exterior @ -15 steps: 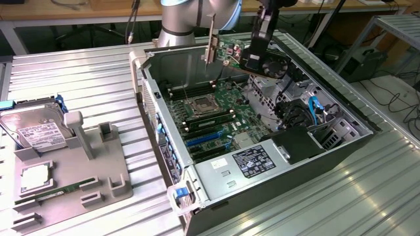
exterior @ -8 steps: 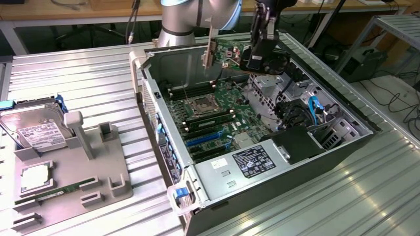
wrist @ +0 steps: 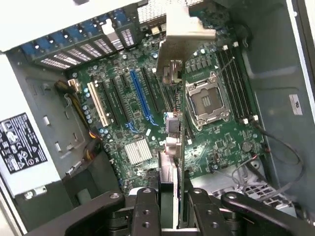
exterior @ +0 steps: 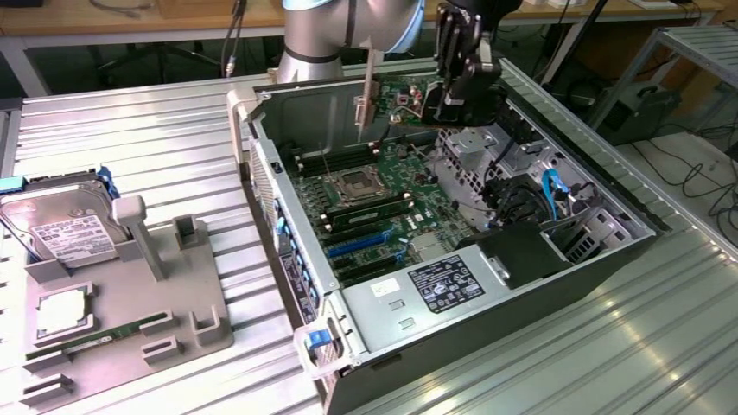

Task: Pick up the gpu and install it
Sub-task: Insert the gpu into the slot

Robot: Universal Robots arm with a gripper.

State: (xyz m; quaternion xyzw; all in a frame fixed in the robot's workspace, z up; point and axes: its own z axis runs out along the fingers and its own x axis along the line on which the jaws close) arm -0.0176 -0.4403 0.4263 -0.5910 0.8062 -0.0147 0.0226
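Jaws closed flat on the gpu (exterior: 398, 102), gripping it between both fingers. Exterior view: the gripper (exterior: 452, 111) hangs over the far end of the open computer case (exterior: 623, 207), holding the card on edge and clear of the motherboard (exterior: 381, 203), with its silver bracket (exterior: 366, 97) pointing downward beside the case's far wall. Below lie the processor socket (exterior: 349, 183) and, nearer the camera, the labelled power supply (exterior: 444, 285). Toward the exterior view's left, well apart from the case, a grey fixture (exterior: 173, 294) on the ribbed metal table (exterior: 138, 130) carries a hard drive (exterior: 64, 226), a processor chip (exterior: 58, 313) and a green memory stick (exterior: 104, 335). Wrist view: the black fingers (wrist: 147, 214) of the gripper (wrist: 172, 209) clamp the gpu (wrist: 173, 135), seen edge-on, with the bracket (wrist: 186, 29) at its far end. The card hangs above the board between the long blue expansion slot (wrist: 141, 96) and the processor socket (wrist: 209, 101), hiding a strip of the board beneath it. A finned silver heatsink (wrist: 138, 150), the memory slots (wrist: 236, 83), loose cables (wrist: 280, 152) and the blue-tabbed rear slot covers (wrist: 74, 44) surround it; this view resolves the individual slots, whereas the exterior view places the fixture and table.
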